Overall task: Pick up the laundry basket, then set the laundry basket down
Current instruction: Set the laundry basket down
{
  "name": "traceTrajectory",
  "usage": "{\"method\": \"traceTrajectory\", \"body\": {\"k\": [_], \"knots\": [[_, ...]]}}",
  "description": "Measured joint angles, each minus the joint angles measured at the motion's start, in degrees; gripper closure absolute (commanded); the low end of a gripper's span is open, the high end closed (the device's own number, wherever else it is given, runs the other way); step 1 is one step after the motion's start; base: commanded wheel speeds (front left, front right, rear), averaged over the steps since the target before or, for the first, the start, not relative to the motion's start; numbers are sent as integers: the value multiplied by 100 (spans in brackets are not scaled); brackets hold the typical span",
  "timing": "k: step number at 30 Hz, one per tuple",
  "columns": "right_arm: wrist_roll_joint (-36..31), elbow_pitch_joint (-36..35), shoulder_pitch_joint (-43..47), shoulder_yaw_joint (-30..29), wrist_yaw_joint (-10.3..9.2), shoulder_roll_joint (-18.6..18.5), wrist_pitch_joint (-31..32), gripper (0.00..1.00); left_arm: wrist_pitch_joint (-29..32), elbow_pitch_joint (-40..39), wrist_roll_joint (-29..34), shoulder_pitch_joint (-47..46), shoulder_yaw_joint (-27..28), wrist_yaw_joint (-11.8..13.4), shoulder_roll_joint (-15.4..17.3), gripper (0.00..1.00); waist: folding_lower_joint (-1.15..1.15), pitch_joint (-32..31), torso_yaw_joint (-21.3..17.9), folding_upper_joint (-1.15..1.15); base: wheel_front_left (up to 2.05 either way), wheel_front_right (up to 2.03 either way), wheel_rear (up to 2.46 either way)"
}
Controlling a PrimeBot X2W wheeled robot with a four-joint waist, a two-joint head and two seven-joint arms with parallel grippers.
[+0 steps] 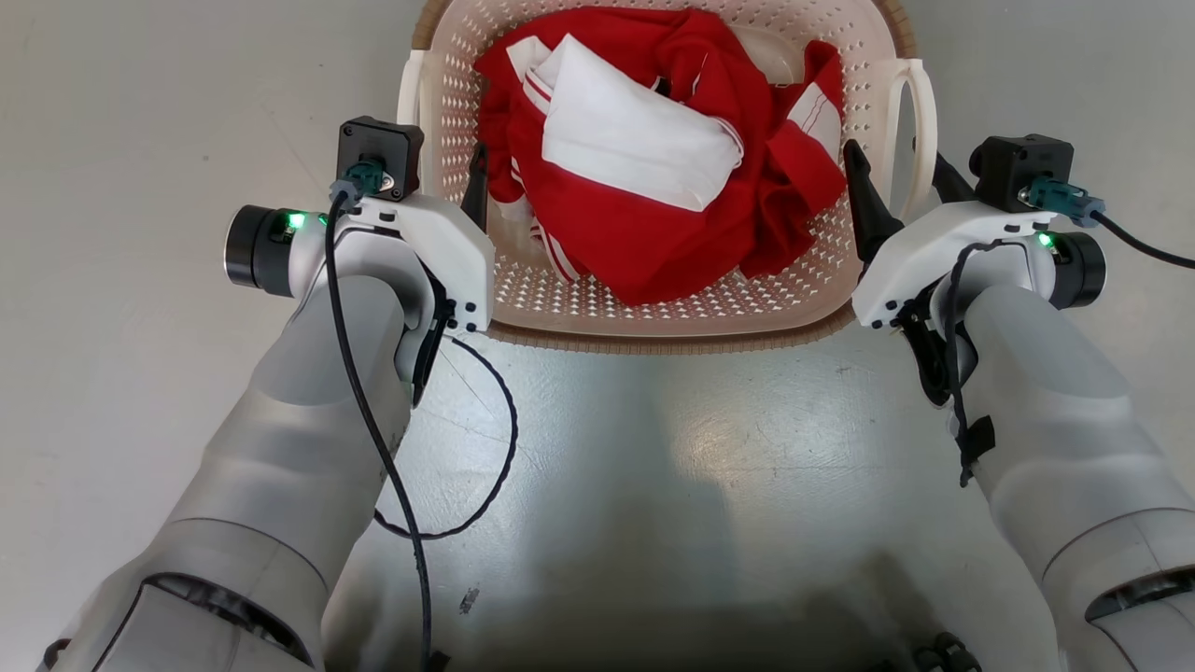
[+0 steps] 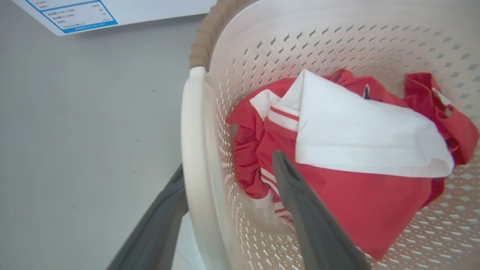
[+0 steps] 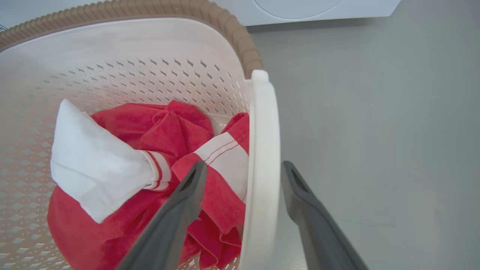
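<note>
Laundry basket [image 1: 653,343] sits on the floor [image 1: 597,485] straight ahead of the robot, at the far middle of the head view, and appears not yet lifted. It holds a crumpled red-and-white garment [image 1: 653,168]. Left gripper [image 2: 228,161] is spread and straddles the left handle [image 2: 193,150], one finger inside the basket against the cloth, the other outside the loop. No pinch yet. Right gripper [image 3: 243,165] mirrors it on the right handle [image 3: 264,150]: fingers apart, one on each side of the white loop, a gap showing to either finger. Step in hand, by judgement: the grasp that opens the pick-up, with both arms placed but neither closed. The next move likely calls for both grippers to close on their handles together, then an even lift so the basket stays level and the garment stays in. Floor is smooth pale grey, glossy, with soft glare near the robot. A white appliance [image 3: 300,7] stands on the far side, a blue-bordered label [image 2: 63,15] on its front.
</note>
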Motion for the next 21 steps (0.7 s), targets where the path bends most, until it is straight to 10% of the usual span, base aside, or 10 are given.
{"method": "traceTrajectory", "body": {"k": [21], "knots": [[-135, -632, 682, -176, 0, 9, 4, 0, 0, -550, 146, 837, 520, -91, 1, 0, 0, -1277, -48, 0, 0, 0, 0]]}}
